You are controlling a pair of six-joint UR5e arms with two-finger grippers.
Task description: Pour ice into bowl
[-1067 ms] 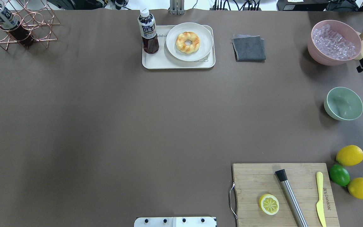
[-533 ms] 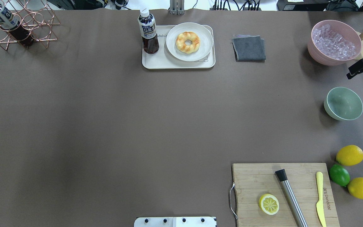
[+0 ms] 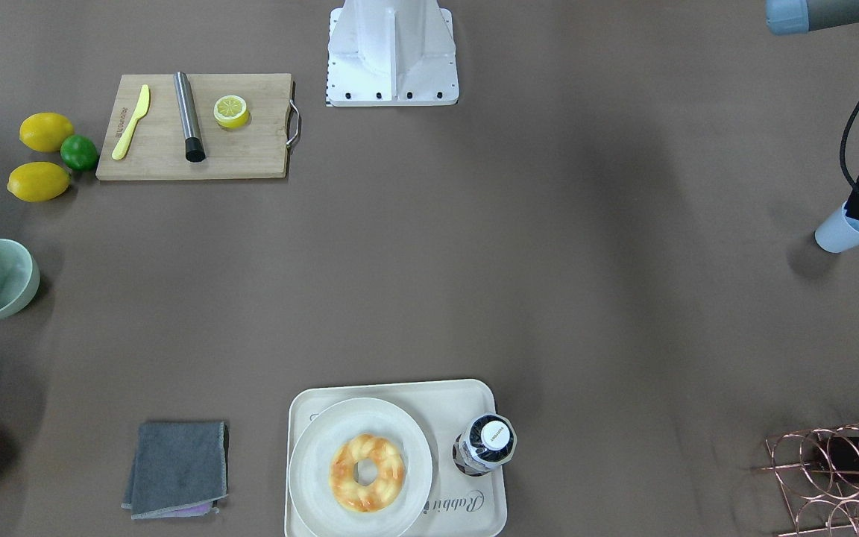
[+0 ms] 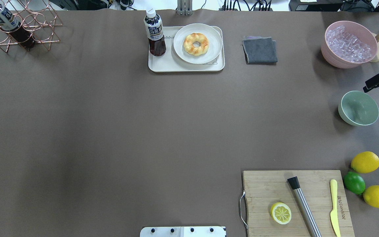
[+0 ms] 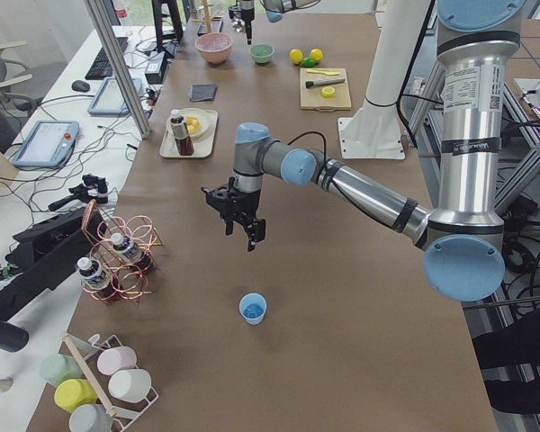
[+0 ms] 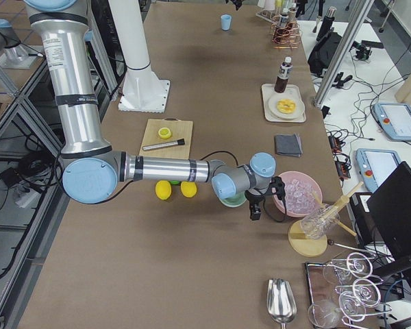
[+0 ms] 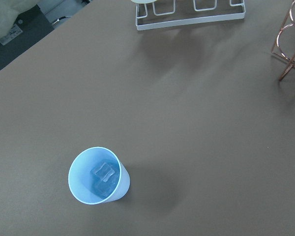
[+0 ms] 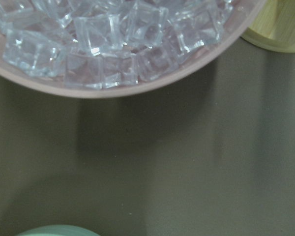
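Observation:
The ice [image 7: 104, 173] is a few clear cubes inside a light blue cup [image 7: 124, 184] that stands upright at the table's far left end [image 3: 839, 235]. My left gripper [image 5: 241, 232] hangs open in the air above and short of that cup, holding nothing. The pale green bowl [image 4: 359, 108] sits on the right side with nothing visible in it. My right gripper [image 4: 375, 67] hovers open between the bowl and the pink tub, its jaws wide apart. In the right wrist view only the bowl's rim [image 8: 54, 230] shows at the bottom.
A pink tub [image 4: 332, 59] heaped with ice stands behind the bowl, beside a wooden stand base [image 4: 378, 54]. Lemons and a lime [image 4: 354, 182] lie near a cutting board [image 4: 262, 197]. A tray [image 4: 156, 65], grey cloth [image 4: 260, 49] and copper rack [image 4: 35, 29] line the far edge.
The right gripper has shifted at the table's right edge, away from the pink tub and closer to the green bowl. Nothing else on the table has moved.

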